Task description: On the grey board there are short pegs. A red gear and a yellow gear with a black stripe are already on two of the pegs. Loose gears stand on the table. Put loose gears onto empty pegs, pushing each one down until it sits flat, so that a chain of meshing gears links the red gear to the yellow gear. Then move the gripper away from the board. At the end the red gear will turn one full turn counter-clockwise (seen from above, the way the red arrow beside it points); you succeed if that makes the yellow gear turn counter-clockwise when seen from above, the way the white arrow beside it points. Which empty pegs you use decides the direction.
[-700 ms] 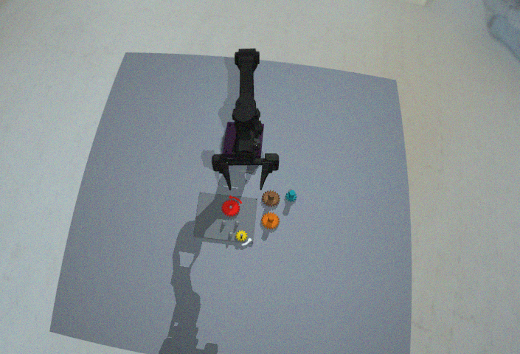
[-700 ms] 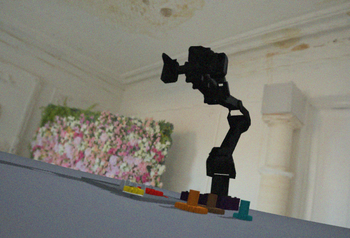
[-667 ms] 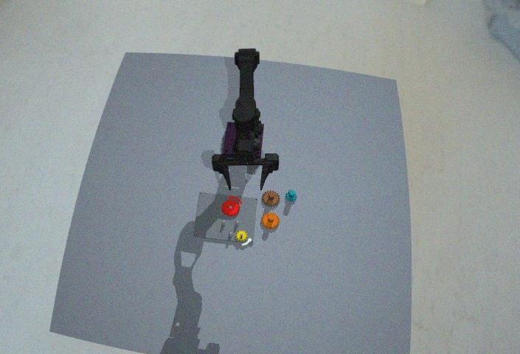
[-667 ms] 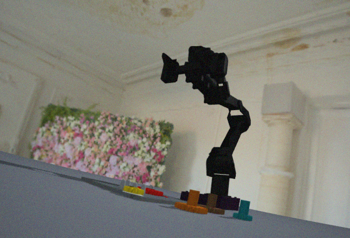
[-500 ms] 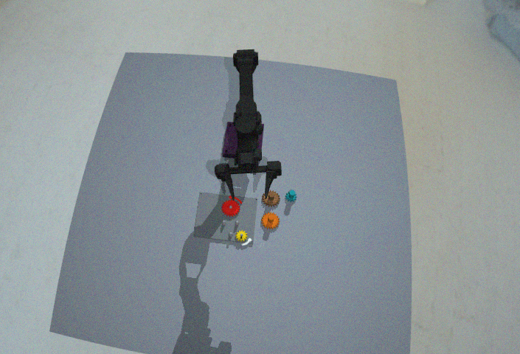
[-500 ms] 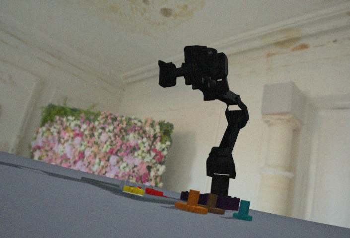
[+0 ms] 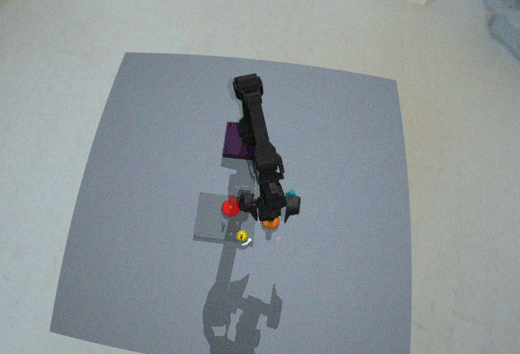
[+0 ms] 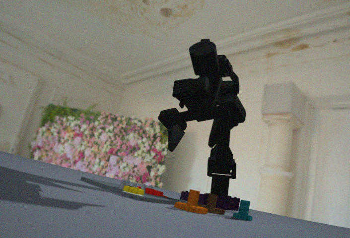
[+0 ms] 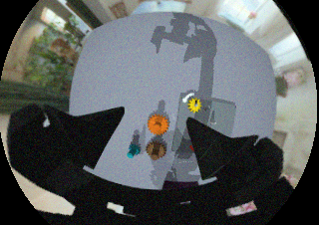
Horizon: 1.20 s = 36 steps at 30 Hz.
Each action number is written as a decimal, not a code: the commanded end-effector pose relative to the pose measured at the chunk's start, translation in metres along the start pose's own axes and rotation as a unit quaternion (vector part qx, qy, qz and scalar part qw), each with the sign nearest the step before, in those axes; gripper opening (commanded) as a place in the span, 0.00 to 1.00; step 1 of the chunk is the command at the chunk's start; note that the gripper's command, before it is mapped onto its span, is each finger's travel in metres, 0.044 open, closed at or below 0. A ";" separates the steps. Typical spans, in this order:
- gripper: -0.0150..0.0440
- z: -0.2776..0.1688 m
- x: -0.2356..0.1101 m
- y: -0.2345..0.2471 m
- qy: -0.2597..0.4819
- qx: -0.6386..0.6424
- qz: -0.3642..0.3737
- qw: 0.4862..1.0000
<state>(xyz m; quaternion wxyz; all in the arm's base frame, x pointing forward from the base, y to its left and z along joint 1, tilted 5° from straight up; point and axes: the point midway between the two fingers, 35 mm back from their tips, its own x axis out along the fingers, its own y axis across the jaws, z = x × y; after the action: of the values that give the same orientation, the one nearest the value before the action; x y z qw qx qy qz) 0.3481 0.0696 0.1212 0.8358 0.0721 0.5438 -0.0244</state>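
Note:
The grey board bears the red gear and the yellow gear. Short bare pegs stand between these gears. The orange gear, brown gear and small teal gear stand upright on the table beside the board, stems up. My gripper is wide open and empty, high above the loose gears. It hides the brown gear in the top view.
A purple block lies by the arm's base, behind the board. A red arrow is beside the red gear, and a white arrow is beside the yellow gear. The arm's shadow crosses the board and table.

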 end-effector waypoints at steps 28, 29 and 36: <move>1.00 -0.055 0.058 -0.004 0.173 0.006 -0.083 0.981; 1.00 -0.056 0.060 -0.004 0.173 0.006 -0.083 0.981; 1.00 -0.059 0.068 -0.005 0.173 0.006 -0.083 0.981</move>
<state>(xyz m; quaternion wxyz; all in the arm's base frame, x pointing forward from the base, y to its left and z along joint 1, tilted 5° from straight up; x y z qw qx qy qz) 0.3231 0.0769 0.0410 0.7256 0.0383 0.6821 -0.0823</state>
